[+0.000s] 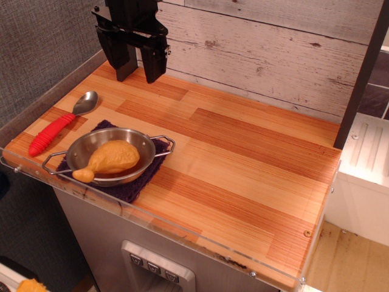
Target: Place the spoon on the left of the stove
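Claw seemingly empty; ribbed red-handled spoon on striped stove.

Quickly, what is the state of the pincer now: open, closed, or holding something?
Pincer: open, holding nothing, above the back of the stove; the spoon lies apart from it.

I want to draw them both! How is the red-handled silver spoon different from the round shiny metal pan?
The silver spoon with the ribbed red handle is long and thin; the round steel pan with two wire handles is wide and bowl-shaped. The spoon lies bare on the striped wooden stove top; the pan sits on a dark purple cloth. The spoon is empty; the pan holds an orange toy chicken leg. Both have shiny metal.
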Controlling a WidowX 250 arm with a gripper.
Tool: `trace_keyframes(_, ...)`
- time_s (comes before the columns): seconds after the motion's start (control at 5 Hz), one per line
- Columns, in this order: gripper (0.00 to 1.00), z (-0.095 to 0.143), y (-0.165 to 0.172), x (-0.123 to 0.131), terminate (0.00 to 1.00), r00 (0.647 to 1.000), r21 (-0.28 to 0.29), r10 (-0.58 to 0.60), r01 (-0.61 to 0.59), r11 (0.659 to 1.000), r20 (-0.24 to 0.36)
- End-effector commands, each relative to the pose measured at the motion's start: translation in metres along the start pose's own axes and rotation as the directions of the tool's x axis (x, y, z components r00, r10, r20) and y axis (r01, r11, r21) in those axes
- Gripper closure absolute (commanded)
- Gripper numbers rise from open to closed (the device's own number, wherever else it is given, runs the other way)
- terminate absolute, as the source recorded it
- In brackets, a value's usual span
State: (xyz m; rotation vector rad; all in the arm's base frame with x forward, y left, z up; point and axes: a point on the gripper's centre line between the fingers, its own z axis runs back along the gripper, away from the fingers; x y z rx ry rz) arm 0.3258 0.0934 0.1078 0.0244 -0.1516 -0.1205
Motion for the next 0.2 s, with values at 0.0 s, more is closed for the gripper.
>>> trace_keyframes(0.0,0.0,0.0221,0.0054,-0.0061,1.0,0.999,0.022,0.003,-0.004,1.0,0.052)
